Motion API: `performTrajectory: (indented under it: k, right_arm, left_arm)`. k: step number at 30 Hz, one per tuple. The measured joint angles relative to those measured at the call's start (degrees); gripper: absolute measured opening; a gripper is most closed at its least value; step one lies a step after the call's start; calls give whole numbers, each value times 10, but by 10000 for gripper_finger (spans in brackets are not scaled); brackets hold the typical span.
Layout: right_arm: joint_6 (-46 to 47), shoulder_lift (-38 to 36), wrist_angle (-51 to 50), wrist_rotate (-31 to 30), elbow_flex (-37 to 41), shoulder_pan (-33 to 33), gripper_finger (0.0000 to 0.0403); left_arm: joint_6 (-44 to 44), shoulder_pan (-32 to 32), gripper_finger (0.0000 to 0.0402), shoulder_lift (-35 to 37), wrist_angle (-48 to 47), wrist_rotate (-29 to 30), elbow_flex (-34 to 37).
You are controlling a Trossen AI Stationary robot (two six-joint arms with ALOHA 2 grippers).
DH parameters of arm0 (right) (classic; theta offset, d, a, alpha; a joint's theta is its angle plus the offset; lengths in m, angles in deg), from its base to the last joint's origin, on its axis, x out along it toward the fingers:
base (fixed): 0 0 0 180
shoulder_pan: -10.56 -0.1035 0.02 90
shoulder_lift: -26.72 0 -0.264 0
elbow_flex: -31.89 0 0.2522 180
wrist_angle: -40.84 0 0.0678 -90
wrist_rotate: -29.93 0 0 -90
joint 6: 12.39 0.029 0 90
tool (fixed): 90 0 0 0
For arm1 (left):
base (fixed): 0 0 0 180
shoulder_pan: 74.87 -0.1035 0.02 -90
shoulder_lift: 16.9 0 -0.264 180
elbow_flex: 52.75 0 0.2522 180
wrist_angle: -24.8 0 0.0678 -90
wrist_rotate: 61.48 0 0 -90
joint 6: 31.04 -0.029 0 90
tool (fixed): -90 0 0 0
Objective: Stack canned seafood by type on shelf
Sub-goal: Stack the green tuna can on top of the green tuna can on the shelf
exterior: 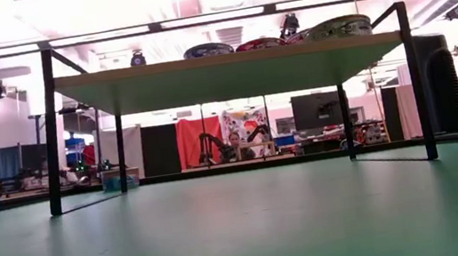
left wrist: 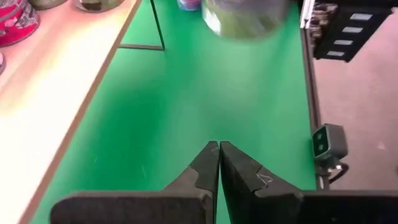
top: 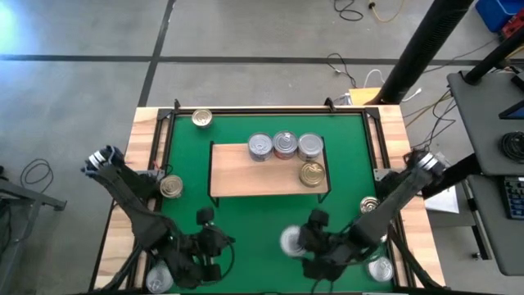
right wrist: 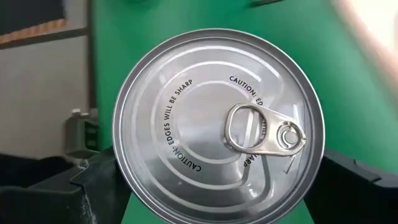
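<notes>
The light-wood shelf (top: 246, 176) stands on the green mat (top: 270, 209) and carries three silver tins (top: 285, 145) in a row, with a gold tin (top: 312, 174) in front of them. My right gripper (top: 296, 242) is near the mat's front edge, closed on a silver tin (right wrist: 217, 127) with a pull tab. My left gripper (left wrist: 219, 152) hangs shut and empty over the mat, left of it (top: 209, 246). The low view shows the shelf (exterior: 230, 74) with tins on top and no gripper. My right gripper pinches the silver tin by its round side wall (right wrist: 121, 168), one finger (right wrist: 87, 186) on each opposite side. The fingers slant down from the table's near right. The tin is lifted clear of the mat, its ringed lid turned toward the wrist.
Loose tins lie on the mat: gold ones at the far left (top: 201, 118) and mid left (top: 171, 187), one at the right (top: 370, 205), and silver ones at the near right (top: 379, 268) and near left (top: 160, 279). The shelf's left end is bare.
</notes>
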Motion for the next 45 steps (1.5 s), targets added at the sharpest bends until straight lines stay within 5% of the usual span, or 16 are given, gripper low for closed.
performTrajectory:
  k: [9, 14, 21, 26, 38, 45]
  right_arm:
    - [128, -113, -207, -103, 0, 30, 363]
    - [163, -142, -275, -114, 7, 55, 363]
    - [152, -147, -278, -100, 40, 102, 363]
    - [165, -152, -279, -76, 70, 145, 363]
    - [-23, -198, -237, 13, 89, 209, 363]
    - [-113, -285, -221, 36, 126, 260, 363]
  left_arm:
    - [-126, -61, 0, 44, 42, -7, 1]
    - [-251, -143, 0, 42, 113, -146, 1]
    - [-440, -256, 0, 39, 175, -173, 1]
    - [-531, -330, 0, 36, 244, -288, 2]
    - [-661, -445, 0, 19, 295, -360, 2]
    - [-617, -469, 0, -21, 408, -511, 2]
